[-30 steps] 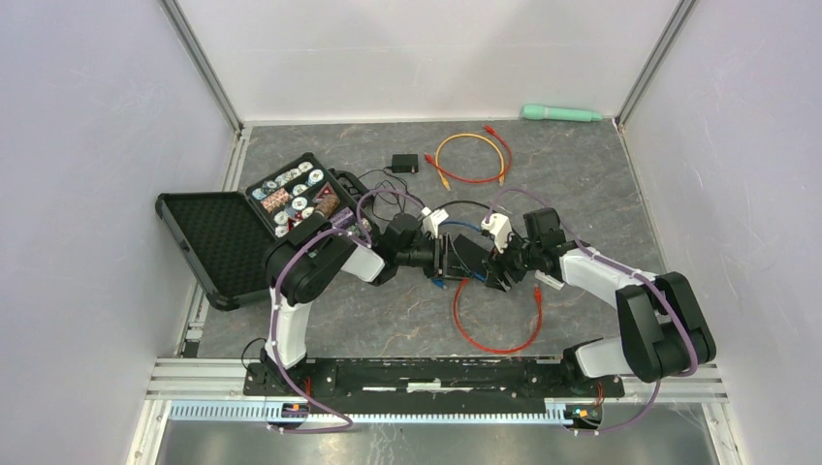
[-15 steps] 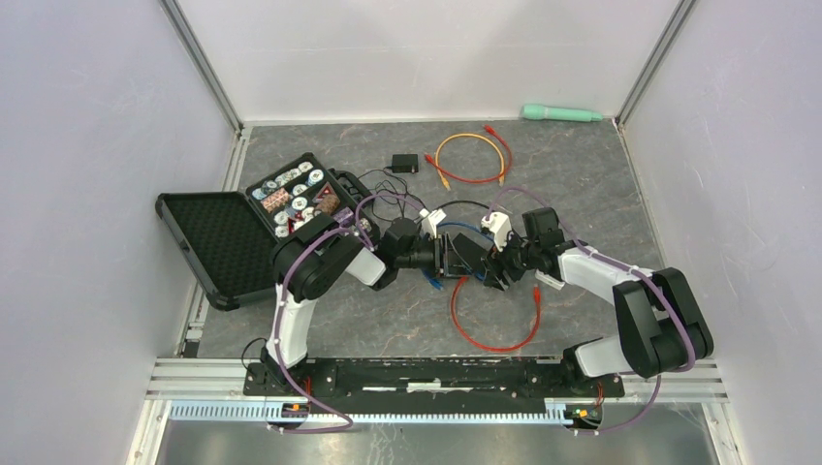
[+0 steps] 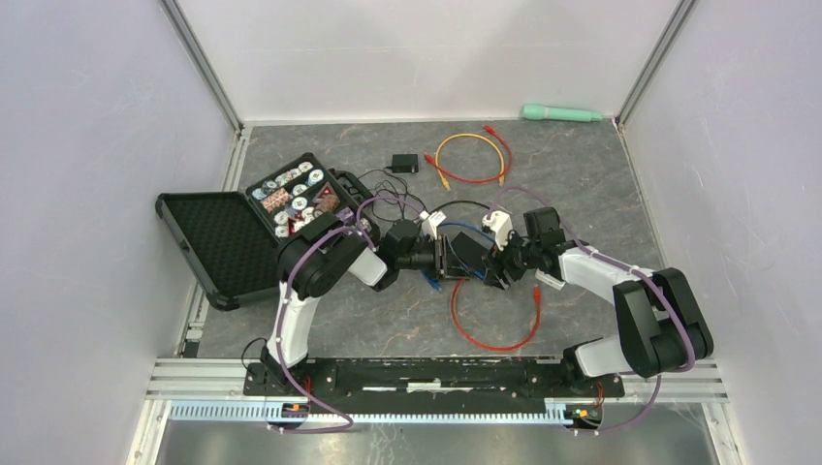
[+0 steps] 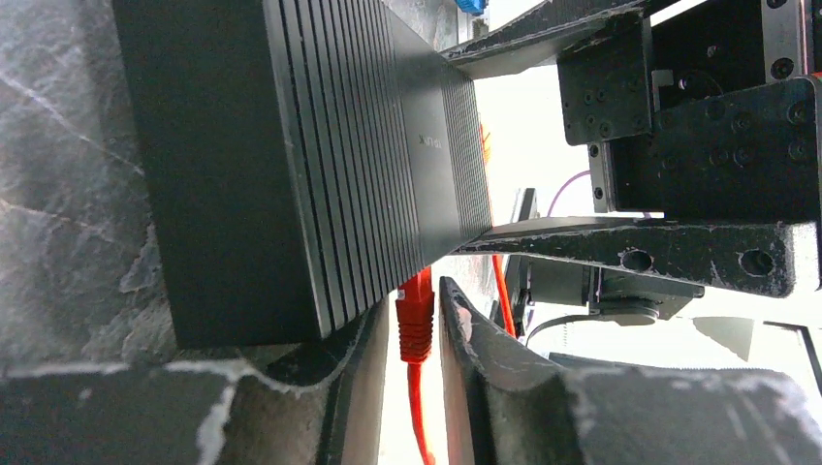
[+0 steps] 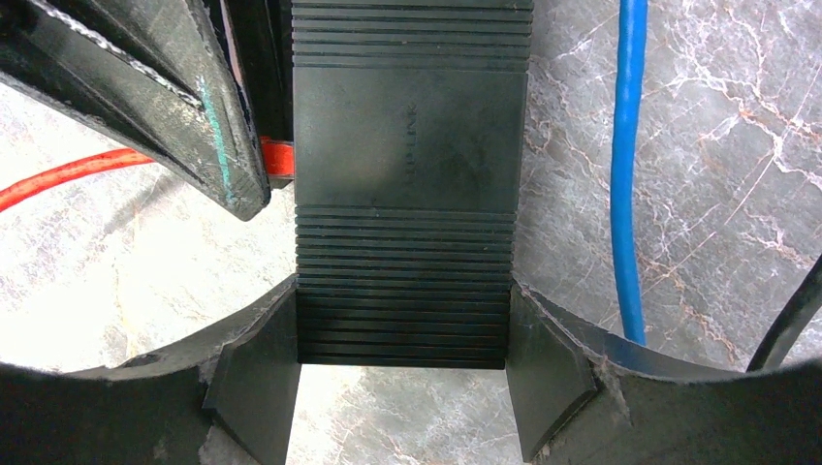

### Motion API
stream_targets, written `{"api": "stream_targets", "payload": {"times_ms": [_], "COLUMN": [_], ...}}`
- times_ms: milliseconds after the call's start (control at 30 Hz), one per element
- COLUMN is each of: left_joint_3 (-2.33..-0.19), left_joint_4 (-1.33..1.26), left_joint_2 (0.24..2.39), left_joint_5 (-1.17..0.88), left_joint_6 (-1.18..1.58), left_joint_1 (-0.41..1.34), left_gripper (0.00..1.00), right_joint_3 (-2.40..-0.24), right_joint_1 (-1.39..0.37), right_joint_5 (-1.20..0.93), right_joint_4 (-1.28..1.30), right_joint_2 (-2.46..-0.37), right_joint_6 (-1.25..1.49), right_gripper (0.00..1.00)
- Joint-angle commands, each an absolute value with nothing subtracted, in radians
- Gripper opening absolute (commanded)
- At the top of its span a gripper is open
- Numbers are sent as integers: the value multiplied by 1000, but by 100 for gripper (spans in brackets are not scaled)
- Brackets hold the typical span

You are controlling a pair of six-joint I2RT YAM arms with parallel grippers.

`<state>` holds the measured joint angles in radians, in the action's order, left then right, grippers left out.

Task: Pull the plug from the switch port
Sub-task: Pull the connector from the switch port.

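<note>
Near the middle of the tabletop (image 3: 388,320), lying flat, a black ribbed switch (image 3: 463,254) between the 2 arms. Clamped from the right end by the right gripper (image 3: 494,263), with 1 finger pressed on each long side of the box, as seen in the right wrist view (image 5: 402,300). Against the side of the switch (image 5: 412,145), at the port, a red plug (image 5: 278,157), not yet pulled out. Around this red plug (image 4: 415,320) the left gripper (image 4: 412,310), not yet closed on it, with 1 finger on each side of it, just beside the edge of the switch (image 4: 291,165). From the plug, a red cable (image 3: 494,334) running in a loop over the tabletop toward the near edge. On the other side of the switch, a blue cable (image 5: 628,174) lying along it without touching it. Well apart, at the left, an open black case (image 3: 218,247).
</note>
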<state>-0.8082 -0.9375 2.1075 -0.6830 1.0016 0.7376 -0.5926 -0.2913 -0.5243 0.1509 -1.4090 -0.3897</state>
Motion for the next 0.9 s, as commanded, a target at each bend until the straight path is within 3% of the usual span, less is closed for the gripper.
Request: {"api": "stream_targets", "payload": {"times_ms": [0, 233, 867], "left_joint_3": [-838, -843, -846], "left_joint_4": [-975, -992, -1012], "left_joint_2": [2125, 2137, 2149], "left_joint_5": [-683, -677, -670], "left_joint_6": [1043, 1088, 1118], "left_joint_1": [741, 741, 729], "left_gripper": [32, 37, 31], "right_joint_3": [-624, -614, -611], "right_joint_1": [-285, -287, -286], "right_joint_5": [-569, -570, -574], "right_joint_4": [97, 84, 85], "right_joint_2": [-1398, -1402, -1423], "right_joint_6": [-388, -382, -383], "right_gripper": [0, 0, 0]}}
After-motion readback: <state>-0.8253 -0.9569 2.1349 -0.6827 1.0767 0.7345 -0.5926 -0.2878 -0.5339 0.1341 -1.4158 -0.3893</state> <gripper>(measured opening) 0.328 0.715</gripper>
